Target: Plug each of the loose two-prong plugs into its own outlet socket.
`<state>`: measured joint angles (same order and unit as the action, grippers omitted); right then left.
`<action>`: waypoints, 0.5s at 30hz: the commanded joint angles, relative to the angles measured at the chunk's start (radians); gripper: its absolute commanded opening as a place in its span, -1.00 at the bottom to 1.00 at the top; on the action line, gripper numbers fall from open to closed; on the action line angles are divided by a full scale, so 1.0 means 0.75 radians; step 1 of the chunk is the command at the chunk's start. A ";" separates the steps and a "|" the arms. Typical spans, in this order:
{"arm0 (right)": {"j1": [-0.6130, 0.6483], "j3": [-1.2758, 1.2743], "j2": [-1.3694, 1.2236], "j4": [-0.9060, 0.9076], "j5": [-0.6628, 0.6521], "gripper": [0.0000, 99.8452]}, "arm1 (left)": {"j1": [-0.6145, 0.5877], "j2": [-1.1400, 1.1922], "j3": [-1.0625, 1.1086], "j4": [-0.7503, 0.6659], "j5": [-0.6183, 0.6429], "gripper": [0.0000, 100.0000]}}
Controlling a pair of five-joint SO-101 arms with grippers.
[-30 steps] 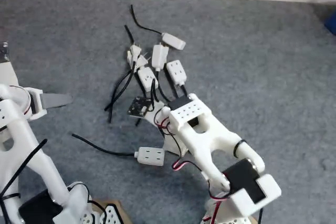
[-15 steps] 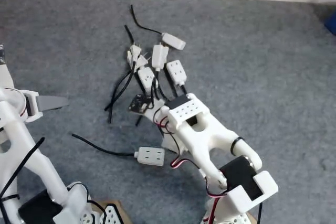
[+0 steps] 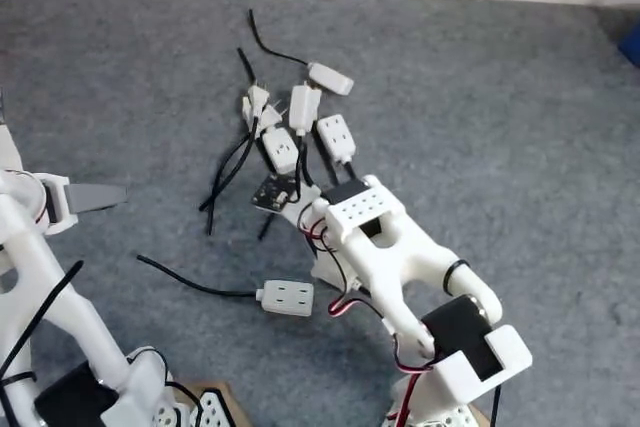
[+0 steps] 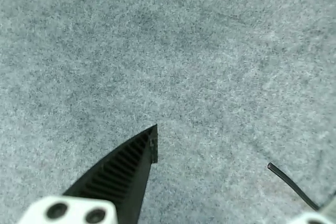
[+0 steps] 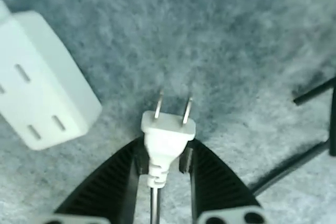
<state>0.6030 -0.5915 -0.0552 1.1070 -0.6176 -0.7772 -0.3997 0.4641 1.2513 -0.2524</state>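
No plug looked seated yet, so by my read whole job remained. Cluster of plugs and sockets [image 3: 303, 105] lay at 12 o'clock from your right arm, lone socket [image 3: 285, 295] at 7 o'clock. Right claw [image 5: 164, 150] was narrowed, clamped on plug [image 5: 168, 127] by body's flanks. Prongs were free above carpet [image 5: 252, 35], nearest socket [image 5: 39, 85] just beside, not touching. Left claw [image 3: 100, 195] hung at 9 o'clock, well apart. It was released, wide open.
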 commanded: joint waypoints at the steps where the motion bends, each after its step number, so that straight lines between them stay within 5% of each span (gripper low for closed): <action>1: -0.001 -0.048 -0.003 0.030 0.020 -0.89 | -0.003 -0.005 -0.013 -0.016 -0.012 0.02; 15: 0.001 -0.017 0.066 0.034 0.241 -0.99 | -0.005 -0.017 -0.062 -0.014 -0.010 0.02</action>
<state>0.6030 -0.6038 -0.0522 1.1070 -0.4657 -0.7772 -0.3997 0.4641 1.2513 -0.2524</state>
